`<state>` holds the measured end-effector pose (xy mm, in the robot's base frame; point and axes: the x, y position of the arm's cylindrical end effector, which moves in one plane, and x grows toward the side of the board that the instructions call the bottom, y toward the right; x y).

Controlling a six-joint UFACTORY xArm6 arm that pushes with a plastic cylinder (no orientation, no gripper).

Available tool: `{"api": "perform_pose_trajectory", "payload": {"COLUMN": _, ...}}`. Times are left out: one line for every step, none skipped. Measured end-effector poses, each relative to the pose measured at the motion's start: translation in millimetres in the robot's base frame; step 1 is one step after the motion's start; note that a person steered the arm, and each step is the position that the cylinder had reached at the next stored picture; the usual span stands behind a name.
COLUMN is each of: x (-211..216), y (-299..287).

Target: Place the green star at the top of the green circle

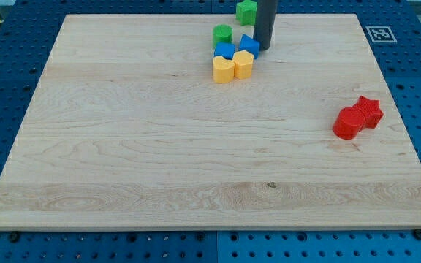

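Note:
The green star [246, 11] sits at the view's top edge of the wooden board [123, 146]. The green circle [222, 34] lies a little below and to the left of it, with a gap between them. My tip [264, 48] stands just right of the blue block [248, 44], below and to the right of the green star; the dark rod rises from it out of the view's top, right beside the star.
A cluster sits below the green circle: a second blue block [225, 50], a yellow heart [223, 69] and a yellow hexagon-like block [243, 64]. A red circle [349, 123] and a red star [369, 111] touch at the view's right.

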<state>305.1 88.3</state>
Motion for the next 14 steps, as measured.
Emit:
{"api": "perform_pose_trajectory", "payload": {"x": 19.2, "y": -0.9}}
{"api": "perform_pose_trajectory", "payload": {"x": -2.5, "y": 3.0}}
{"api": "perform_pose_trajectory", "payload": {"x": -30.7, "y": 1.0}}
{"api": "perform_pose_trajectory", "payload": {"x": -44.7, "y": -24.9}}
{"api": "perform_pose_trajectory", "payload": {"x": -73.5, "y": -45.1}}
{"api": "perform_pose_trajectory", "payload": {"x": -87.5, "y": -62.6}}
{"api": "perform_pose_trajectory", "payload": {"x": -73.9, "y": -106.7}}
{"api": "perform_pose_trajectory", "payload": {"x": -38.1, "y": -124.4}}
{"api": "perform_pose_trajectory", "payload": {"x": -17.3, "y": -93.2}}
{"api": "perform_pose_trajectory", "payload": {"x": -29.5, "y": -40.4}}
{"api": "perform_pose_trajectory", "payload": {"x": -32.3, "y": -57.4}}
{"api": "perform_pose_trajectory", "payload": {"x": -32.0, "y": -111.4}}
{"api": "perform_pose_trajectory", "payload": {"x": -53.3, "y": -130.6}}
{"api": "perform_pose_trajectory", "payload": {"x": -84.9, "y": -150.0}}
